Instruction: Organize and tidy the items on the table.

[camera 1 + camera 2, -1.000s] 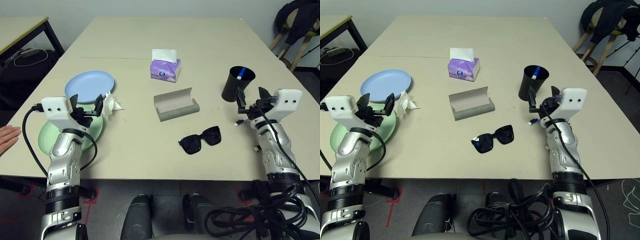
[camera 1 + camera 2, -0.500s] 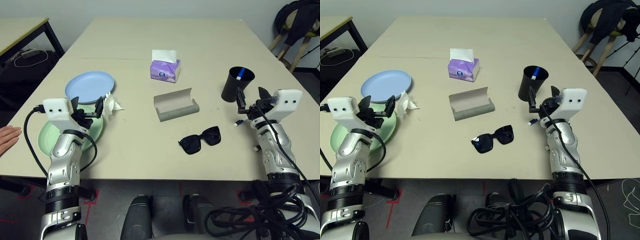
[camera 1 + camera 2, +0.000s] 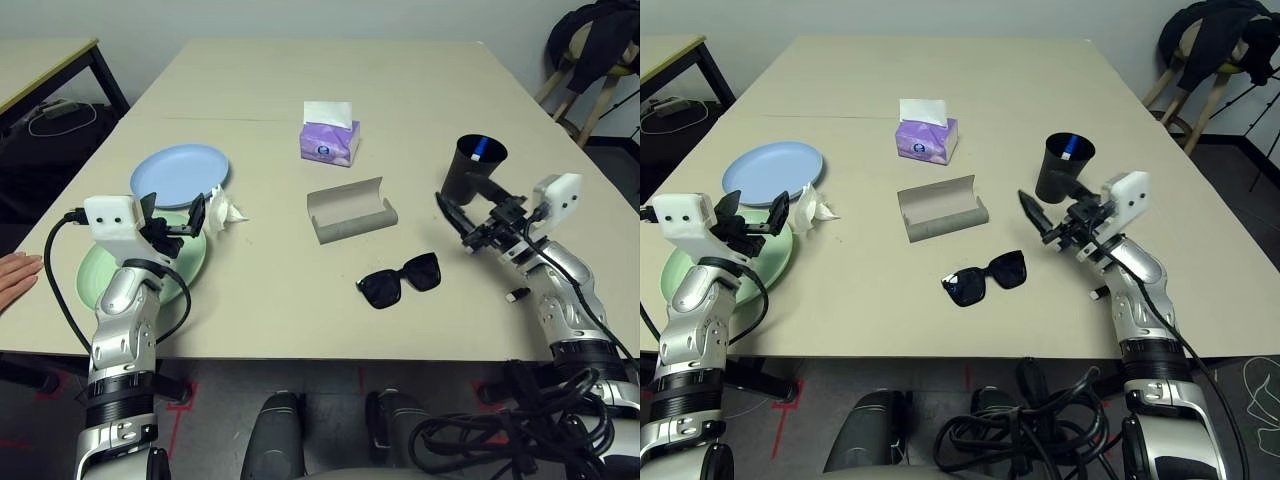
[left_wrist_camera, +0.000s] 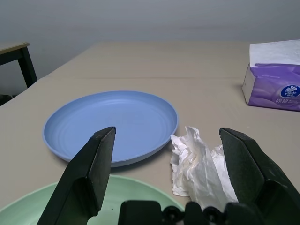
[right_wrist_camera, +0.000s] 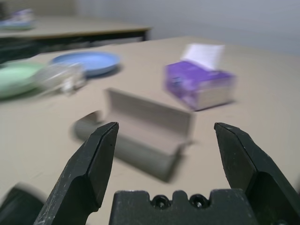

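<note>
I see plain pale wall behind, black-legged side desk far left, wooden stool with dark clothing far right, dark floor.

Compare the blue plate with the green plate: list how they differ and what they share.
The blue plate lies farther from the robot; the green plate lies nearer, by the table edge. The blue plate is mostly in view with only the left gripper's fingertips over its near edge; the green plate is partly covered by the left gripper and its arm. Their rims look close together, but contact cannot be told. Both are round, shallow, empty and flat on the table.
</note>
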